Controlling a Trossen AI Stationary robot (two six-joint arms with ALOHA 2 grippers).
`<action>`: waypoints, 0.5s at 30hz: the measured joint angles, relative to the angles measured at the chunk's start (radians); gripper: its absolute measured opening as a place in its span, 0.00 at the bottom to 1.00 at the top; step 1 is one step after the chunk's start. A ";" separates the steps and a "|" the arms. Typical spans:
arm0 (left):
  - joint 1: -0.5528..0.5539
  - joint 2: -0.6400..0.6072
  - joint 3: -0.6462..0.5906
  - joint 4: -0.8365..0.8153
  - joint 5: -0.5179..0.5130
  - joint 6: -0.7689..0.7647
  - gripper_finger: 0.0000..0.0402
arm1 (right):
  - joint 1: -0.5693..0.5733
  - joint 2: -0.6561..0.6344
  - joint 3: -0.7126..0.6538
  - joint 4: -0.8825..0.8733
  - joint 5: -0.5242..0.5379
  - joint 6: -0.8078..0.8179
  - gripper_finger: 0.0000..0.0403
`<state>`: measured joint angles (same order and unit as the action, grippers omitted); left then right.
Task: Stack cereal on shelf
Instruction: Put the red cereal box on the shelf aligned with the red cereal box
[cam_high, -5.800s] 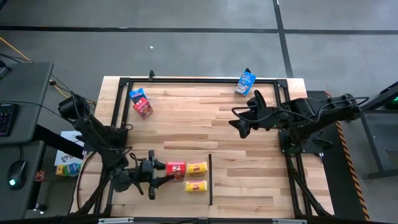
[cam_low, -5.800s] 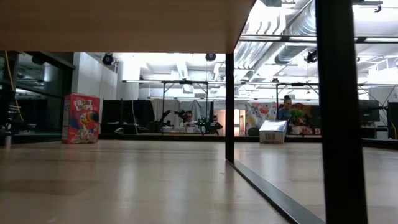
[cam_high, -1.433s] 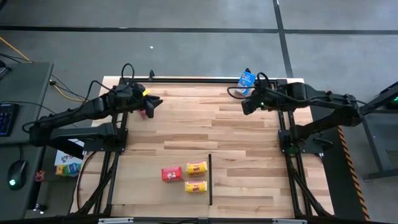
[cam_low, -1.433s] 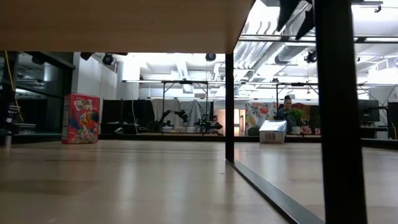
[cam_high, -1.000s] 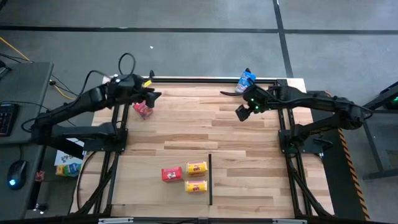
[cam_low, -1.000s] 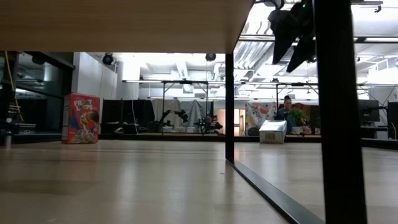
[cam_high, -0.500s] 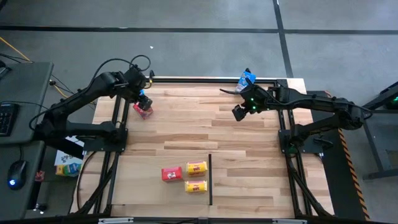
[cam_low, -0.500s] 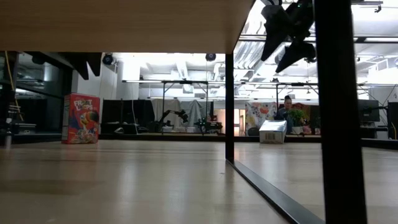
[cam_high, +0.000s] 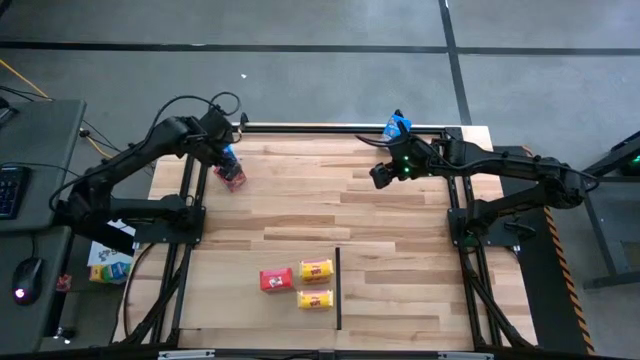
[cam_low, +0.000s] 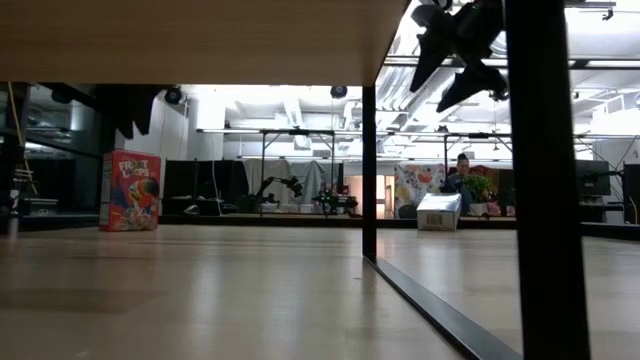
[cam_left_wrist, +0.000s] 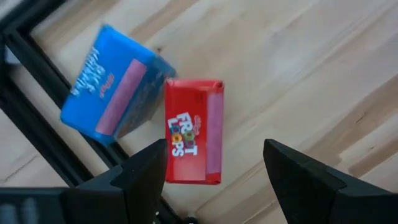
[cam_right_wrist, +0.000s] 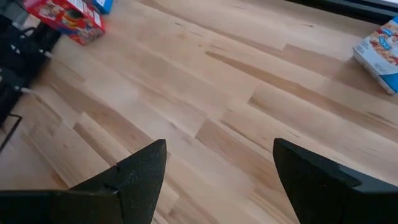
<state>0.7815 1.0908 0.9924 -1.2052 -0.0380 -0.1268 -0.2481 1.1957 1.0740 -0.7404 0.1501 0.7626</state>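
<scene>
- Hovering over the table's far left corner, my left gripper (cam_left_wrist: 211, 171) has its fingers spread apart and empty, with a red carton (cam_left_wrist: 193, 130) standing upright on the wood between and beyond them.
- That red carton is a small rectangular box printed "Froot Loops" in white, with a pale pink strip along one long side.
- Touching its corner, a blue carton (cam_left_wrist: 109, 93) lies tilted against the black frame rail (cam_left_wrist: 37, 81), also with a pinkish strip down its face.
- From above, this pair sits just under my left gripper (cam_high: 228, 158), the red carton (cam_high: 233, 178) partly showing.
- My right gripper (cam_right_wrist: 217, 168) is held above the far right part of the table, fingers wide apart, gripping nothing.
- A second blue carton (cam_high: 396, 127) lies at the far edge just beyond my right gripper (cam_high: 380, 175).
- Near the front edge, another red carton (cam_high: 276, 279) lies beside two yellow cartons (cam_high: 316, 270), one in front of the other, next to a thin black divider (cam_high: 338, 288).
</scene>
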 joint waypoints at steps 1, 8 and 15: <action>0.000 0.000 -0.018 0.007 0.000 0.001 0.64 | 0.000 0.000 0.000 0.005 0.000 0.001 0.71; 0.000 0.000 -0.094 0.117 -0.027 0.007 0.64 | 0.000 0.000 0.000 0.016 0.008 0.023 0.71; 0.000 0.021 -0.096 0.114 -0.049 0.009 0.64 | 0.000 0.000 0.000 0.016 0.008 0.025 0.71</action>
<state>0.7815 1.1121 0.8963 -1.0914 -0.0873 -0.1174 -0.2481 1.1961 1.0740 -0.7240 0.1577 0.7874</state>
